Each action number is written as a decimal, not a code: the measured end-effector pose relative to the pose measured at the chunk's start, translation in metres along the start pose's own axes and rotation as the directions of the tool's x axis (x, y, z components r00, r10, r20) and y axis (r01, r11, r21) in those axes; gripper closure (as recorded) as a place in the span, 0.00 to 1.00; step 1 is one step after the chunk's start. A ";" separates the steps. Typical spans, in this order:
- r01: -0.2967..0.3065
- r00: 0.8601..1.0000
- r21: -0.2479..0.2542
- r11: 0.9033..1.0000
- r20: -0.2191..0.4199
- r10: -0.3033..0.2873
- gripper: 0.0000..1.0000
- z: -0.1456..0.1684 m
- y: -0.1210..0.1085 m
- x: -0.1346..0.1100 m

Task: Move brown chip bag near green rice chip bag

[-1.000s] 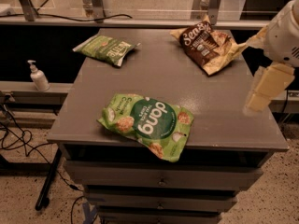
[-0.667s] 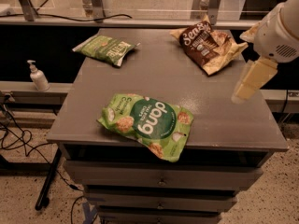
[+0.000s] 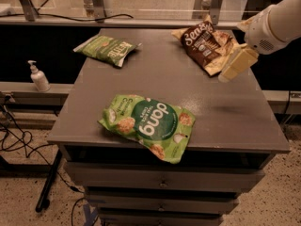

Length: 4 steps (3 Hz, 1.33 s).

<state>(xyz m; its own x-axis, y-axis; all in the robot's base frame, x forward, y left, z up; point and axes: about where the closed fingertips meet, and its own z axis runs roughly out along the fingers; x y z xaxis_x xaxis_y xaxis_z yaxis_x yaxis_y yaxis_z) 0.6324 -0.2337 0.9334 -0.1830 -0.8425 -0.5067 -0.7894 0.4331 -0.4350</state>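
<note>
Since the brown chip bag (image 3: 206,44) lies at the far right corner of the table (image 3: 225,112), its long axis slanting far-left to near-right, the gripper (image 3: 234,66) at its near-right end (spread or closed, I cannot tell) should probably pinch across that axis before heading for the green rice chip bag (image 3: 150,124).

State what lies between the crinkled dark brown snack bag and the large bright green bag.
Only bare grey tabletop, seen in the camera view. The gripper hovers beside the dark brown snack bag.

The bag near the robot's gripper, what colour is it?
Dark brown with white lettering, camera view. Gripper hangs beside the brown chip bag.
</note>
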 end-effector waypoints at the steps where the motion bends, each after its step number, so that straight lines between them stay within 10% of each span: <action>1: -0.066 0.994 0.021 0.998 0.085 0.064 0.00 0.032 -0.038 0.007; 4: -0.255 0.961 0.076 0.964 0.128 0.244 0.00 0.102 -0.116 0.037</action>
<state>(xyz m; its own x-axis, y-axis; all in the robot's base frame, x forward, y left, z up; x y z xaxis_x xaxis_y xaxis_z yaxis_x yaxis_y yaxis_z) 0.7768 -0.2821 0.8890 -0.2936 -0.6631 -0.6885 -0.6696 0.6567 -0.3470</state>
